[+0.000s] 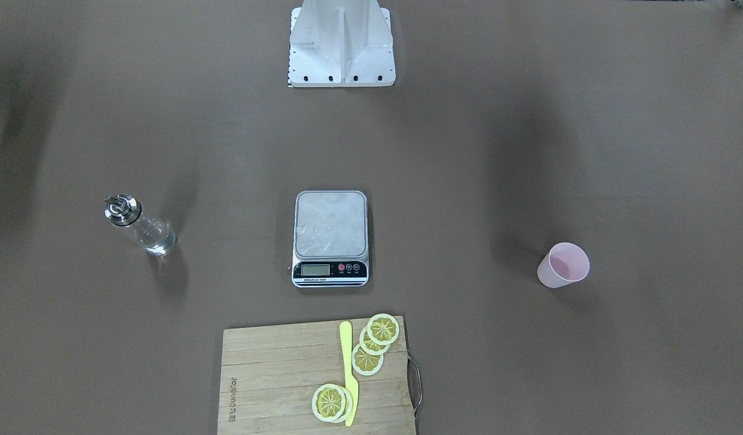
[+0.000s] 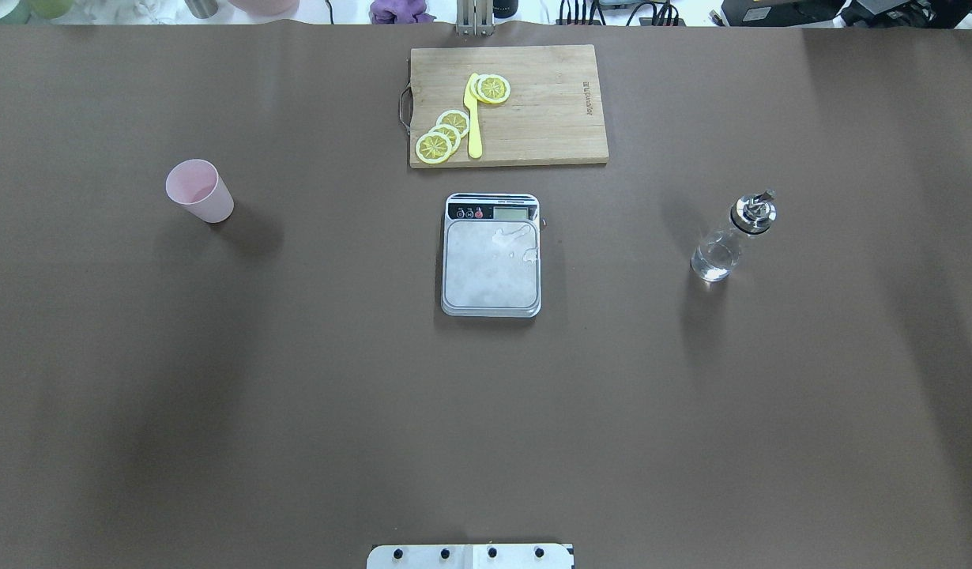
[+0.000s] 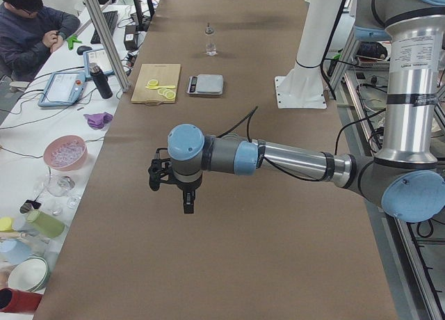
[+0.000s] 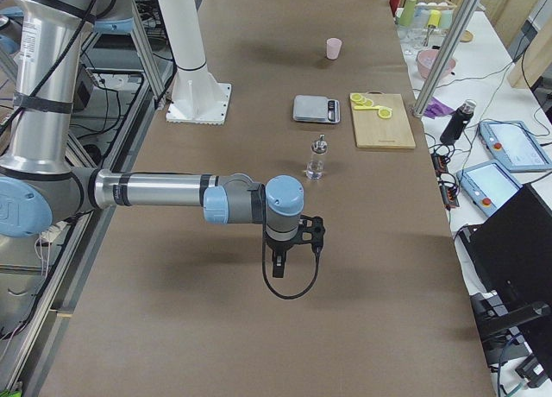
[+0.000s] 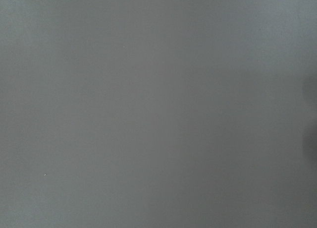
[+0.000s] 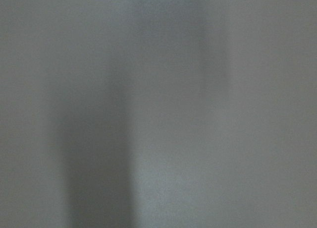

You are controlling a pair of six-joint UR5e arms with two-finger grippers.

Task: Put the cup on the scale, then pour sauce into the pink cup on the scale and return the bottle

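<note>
The pale pink cup (image 2: pixel 199 190) stands upright on the brown table, far to the left of the scale (image 2: pixel 491 261), whose silver platform carries only a few wet droplets. The clear glass bottle (image 2: pixel 731 237) with its metal spout stands upright far to the right of the scale, clear sauce (image 2: pixel 711 262) in its base. My left gripper (image 3: pixel 156 175) shows only in the exterior left view and my right gripper (image 4: pixel 312 229) only in the exterior right view. Both hover over the table ends, far from these things, and I cannot tell if they are open or shut. The wrist views show only blurred table surface.
A wooden cutting board (image 2: pixel 549 118) with lemon slices (image 2: pixel 446 130) and a yellow knife (image 2: pixel 474 118) lies just beyond the scale. The robot's base plate (image 1: pixel 341 66) sits at the near middle edge. A person (image 3: pixel 28 28) sits at a cluttered side table.
</note>
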